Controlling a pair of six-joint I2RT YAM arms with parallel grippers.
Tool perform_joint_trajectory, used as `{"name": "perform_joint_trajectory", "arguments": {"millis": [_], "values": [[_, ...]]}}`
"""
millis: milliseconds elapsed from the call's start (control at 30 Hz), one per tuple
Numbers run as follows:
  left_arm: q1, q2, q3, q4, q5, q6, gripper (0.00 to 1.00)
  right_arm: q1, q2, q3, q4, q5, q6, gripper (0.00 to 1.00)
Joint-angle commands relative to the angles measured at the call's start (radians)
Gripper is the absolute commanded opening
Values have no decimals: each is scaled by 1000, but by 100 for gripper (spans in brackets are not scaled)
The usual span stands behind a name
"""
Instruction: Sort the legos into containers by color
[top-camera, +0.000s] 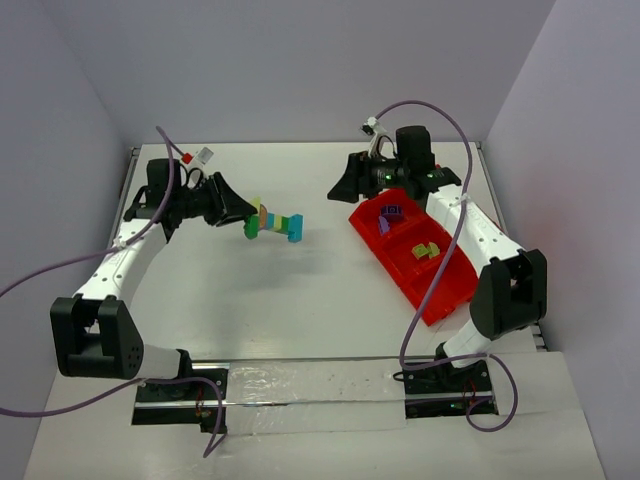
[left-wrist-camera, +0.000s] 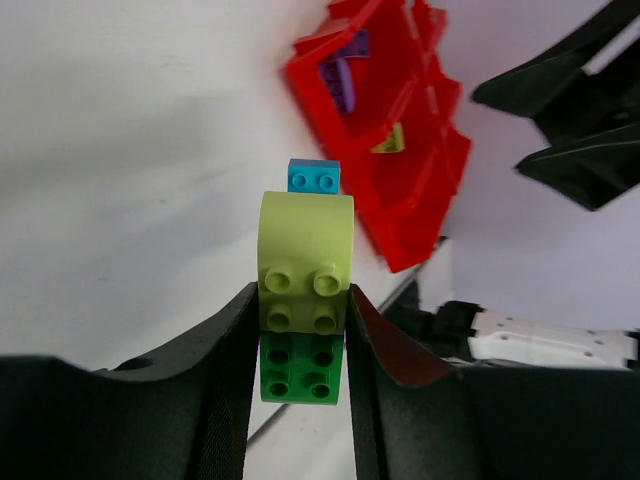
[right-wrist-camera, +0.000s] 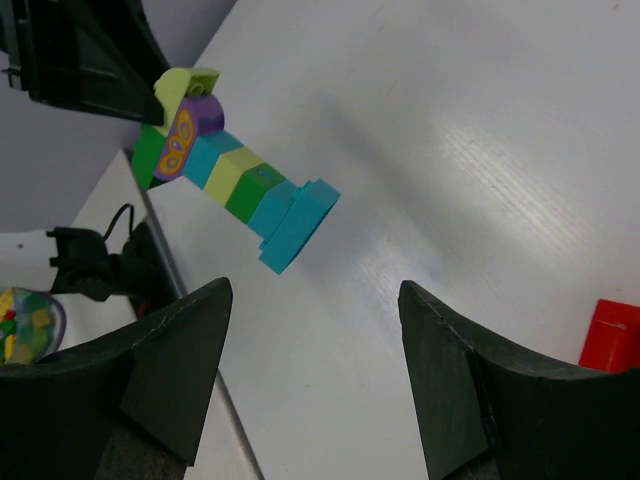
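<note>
Splitting step, I judge: the left claw (top-camera: 241, 216) is clamped on the brick stack (top-camera: 276, 223) at its green end. The right claw (right-wrist-camera: 315, 290), apart and empty, should next grip the teal end ahead of it.

Two claws (top-camera: 240, 214) (top-camera: 340, 188), one lego stack (top-camera: 280, 224), one tray (top-camera: 442, 298) (red)

A white counter (top-camera: 300, 310) fills the middle of the top view. Plain pale lilac-grey panels box it in: a back wall (top-camera: 300, 60) across the top of the frame, and a left wall (top-camera: 45, 170) and a right wall (top-camera: 590, 140) slanting down the sides. The light is soft and even, and a glossy clear strip (top-camera: 310, 385) crosses the counter near the bottom.
</note>
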Motion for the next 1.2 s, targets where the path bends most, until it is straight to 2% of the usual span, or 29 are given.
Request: {"name": "perform_joint_trajectory", "arguments": {"millis": [0, 133, 400, 500, 767, 867, 1000, 1167], "values": [[38, -51, -57, 319, 223, -207, 0, -1, 15, -40, 127, -182, 96, 76], [49, -52, -91, 493, 262, -299, 0, -1, 27, -61, 230, -291, 205, 77], [60, -60, -112, 591, 290, -382, 0, -1, 23, -98, 320, -293, 293, 85], [60, -71, -134, 644, 284, -418, 0, -1, 22, -130, 429, -307, 366, 92], [60, -80, -160, 741, 289, -488, 0, 24, 39, -164, 610, -336, 523, 93], [60, -85, -170, 764, 288, -504, 0, 49, 66, -164, 726, -349, 595, 93], [60, -91, -175, 779, 285, -515, 0, 85, 97, -134, 754, -344, 624, 93], [60, -100, -190, 817, 286, -540, 0, 127, 141, -111, 867, -336, 727, 93]]}}
